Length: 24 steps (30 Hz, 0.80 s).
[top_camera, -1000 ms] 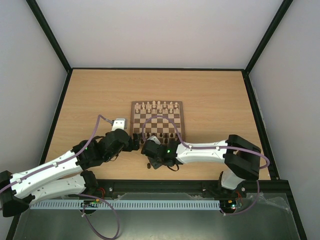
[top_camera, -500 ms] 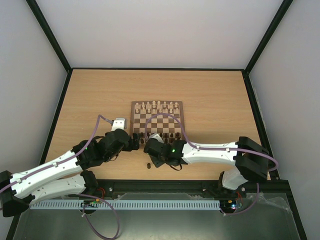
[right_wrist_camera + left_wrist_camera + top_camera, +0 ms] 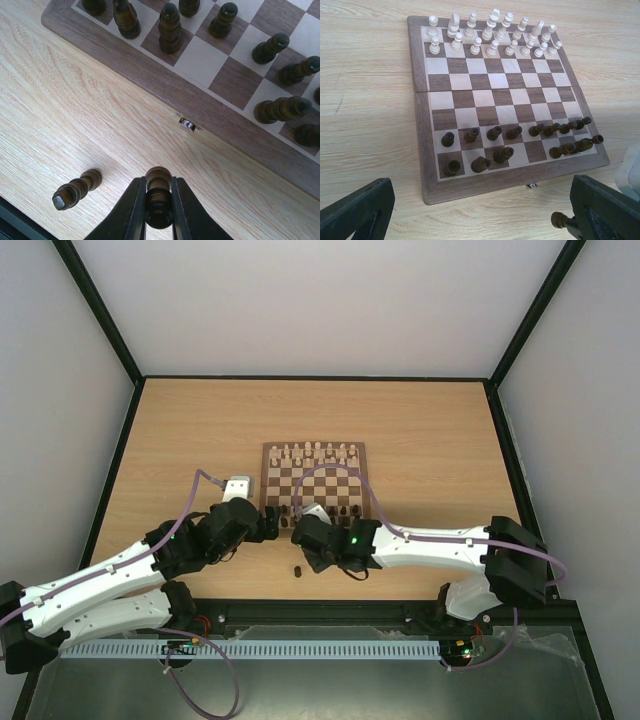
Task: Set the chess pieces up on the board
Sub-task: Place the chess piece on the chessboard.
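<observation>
One dark piece [image 3: 158, 186] is pinched upright in the right gripper [image 3: 159, 201], whose jaws are nearly closed around its stem, over bare table just off the near edge of the board [image 3: 314, 474]. A second dark piece [image 3: 76, 188] stands upright on the wood nearby, apart from the board. The other dark pieces [image 3: 520, 142] stand in the two rows nearest the arms. Some of them lean, and the back row shows two empty squares near its middle.

The step in hand looks like carrying the held piece to one of those gaps. That calls for lifting it over the near edge, lowering it straight into the empty square and opening without knocking the close neighbours. The second piece would remain to be fetched.

The left gripper [image 3: 480, 216] hangs spread wide and holding nothing, facing the board from its near left corner. Cream pieces [image 3: 490, 35] fill the far rows. The table [image 3: 200, 430] is pale wood grain, enclosed by plain white walls [image 3: 300, 300] and a black frame [image 3: 315, 377].
</observation>
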Motion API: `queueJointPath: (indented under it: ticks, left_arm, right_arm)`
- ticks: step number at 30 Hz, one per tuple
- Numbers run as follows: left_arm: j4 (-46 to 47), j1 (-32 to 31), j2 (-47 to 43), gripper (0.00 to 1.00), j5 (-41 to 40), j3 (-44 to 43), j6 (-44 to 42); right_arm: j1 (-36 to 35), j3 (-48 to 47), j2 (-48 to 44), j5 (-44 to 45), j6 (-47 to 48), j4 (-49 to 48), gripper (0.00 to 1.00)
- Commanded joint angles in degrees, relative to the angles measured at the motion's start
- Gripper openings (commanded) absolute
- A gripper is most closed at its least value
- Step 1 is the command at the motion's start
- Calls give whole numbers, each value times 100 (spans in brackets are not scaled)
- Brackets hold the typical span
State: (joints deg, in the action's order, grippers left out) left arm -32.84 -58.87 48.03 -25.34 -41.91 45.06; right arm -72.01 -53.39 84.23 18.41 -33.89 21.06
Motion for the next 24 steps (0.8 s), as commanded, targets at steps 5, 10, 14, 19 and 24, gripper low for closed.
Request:
queueJointPath:
  ticks: [5, 10, 14, 19, 24]
  left_arm:
    - [-144, -10, -58, 99, -133, -34, 7]
    - [-136, -10, -46, 99, -138, -21, 27]
    - [-152, -10, -66, 99, -138, -5, 47]
    - [-161, -10, -117, 99, -146, 6, 39]
    - [-135, -10, -102, 99, -129, 0, 22]
  right_arm:
    - [88, 64, -313, 201, -31, 401, 11]
    - [270, 8, -412, 177, 34, 414, 11]
    - [420, -101, -395, 140, 133, 444, 11]
    - [659, -191, -261, 59, 237, 437, 11]
    - [887, -376, -42, -14, 391, 407, 11]
